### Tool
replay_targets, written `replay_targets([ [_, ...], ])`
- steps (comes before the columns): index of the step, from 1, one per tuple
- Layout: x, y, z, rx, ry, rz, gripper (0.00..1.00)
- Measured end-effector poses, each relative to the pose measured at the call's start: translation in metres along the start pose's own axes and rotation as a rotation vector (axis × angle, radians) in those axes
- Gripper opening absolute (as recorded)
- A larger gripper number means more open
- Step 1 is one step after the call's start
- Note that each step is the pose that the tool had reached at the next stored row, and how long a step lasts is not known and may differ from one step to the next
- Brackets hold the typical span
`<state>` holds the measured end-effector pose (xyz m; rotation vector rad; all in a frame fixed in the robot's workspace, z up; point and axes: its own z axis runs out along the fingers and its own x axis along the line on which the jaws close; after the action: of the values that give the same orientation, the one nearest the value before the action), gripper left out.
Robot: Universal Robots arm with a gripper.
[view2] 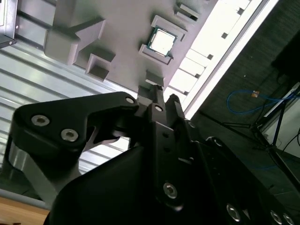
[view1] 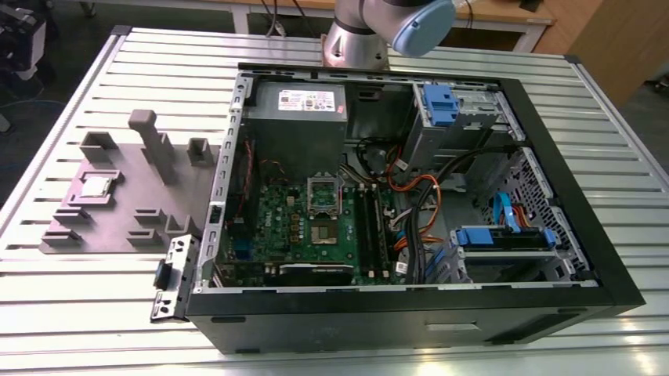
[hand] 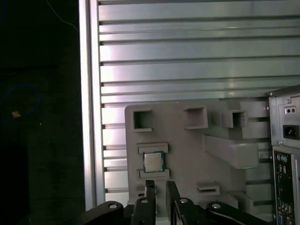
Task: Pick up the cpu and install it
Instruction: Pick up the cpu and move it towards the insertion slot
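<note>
The cpu [hand: 153, 162] is seated in a recess of the grey fixture plate [hand: 187, 136], just beyond the tips of the gripper [hand: 160, 186] and untouched by them. The fingers are held narrowly apart, and nothing is gripped. A dull silver square top with a blue-green rim is seen.

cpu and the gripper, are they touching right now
Apart. In the first wrist view the gripper sits short of the cpu, with grey fixture plate showing between them.
</note>
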<state>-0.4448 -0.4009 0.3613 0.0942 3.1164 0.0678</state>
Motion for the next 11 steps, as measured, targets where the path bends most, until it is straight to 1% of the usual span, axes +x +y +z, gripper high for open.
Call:
replay_targets([
  [1,0.0000,0.0000,0.0000,0.0000,0.0001,0.000,0.23],
  [2,0.0000,0.0000,0.0000,0.0000,0.0001,0.000,0.29],
  [3,0.0000,-0.0001,0.0000,0.0000,0.0000,0.000,0.29],
  [6,-0.0001,-0.0001,0.0003,0.0000,0.0010,-0.001,0.47],
  [7,-0.0001,-0.0002,0.0008,-0.0001,0.0019,-0.006,0.53],
  [8,-0.0001,-0.0003,0.0019,-0.0002,0.0038,-0.017,0.53],
  [9,-0.0001,-0.0003,0.0031,-0.0005,0.0061,-0.031,0.58],
  [10,-0.0001,-0.0004,0.0043,-0.0006,0.0083,-0.044,0.58],
  [11,0.0000,-0.0005,0.0059,-0.0008,0.0096,-0.053,0.65],
])
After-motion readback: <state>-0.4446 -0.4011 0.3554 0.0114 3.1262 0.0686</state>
